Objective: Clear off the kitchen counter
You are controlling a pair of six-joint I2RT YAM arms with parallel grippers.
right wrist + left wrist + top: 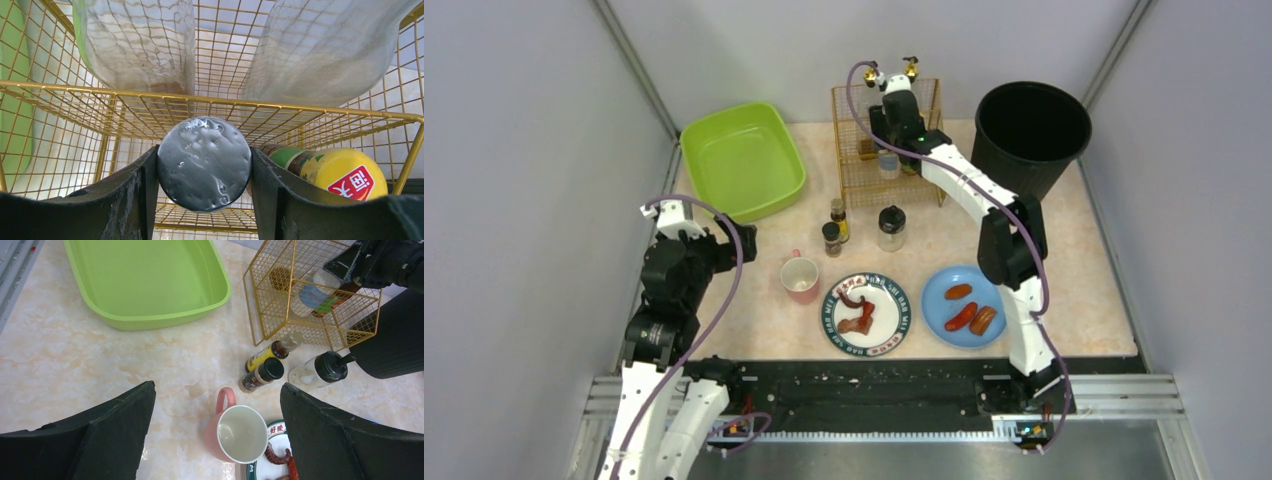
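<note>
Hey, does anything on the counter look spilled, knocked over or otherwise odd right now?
Only small things: pale specks, likely crumbs, are scattered on the black rail by the patterned plate, which holds food scraps. The mug and the loose bottles stand upright; nothing looks spilled on the counter.

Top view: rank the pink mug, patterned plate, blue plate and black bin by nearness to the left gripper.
1. pink mug, just right of the left gripper.
2. patterned plate, front centre.
3. blue plate, front right.
4. black bin, far right corner.
</note>
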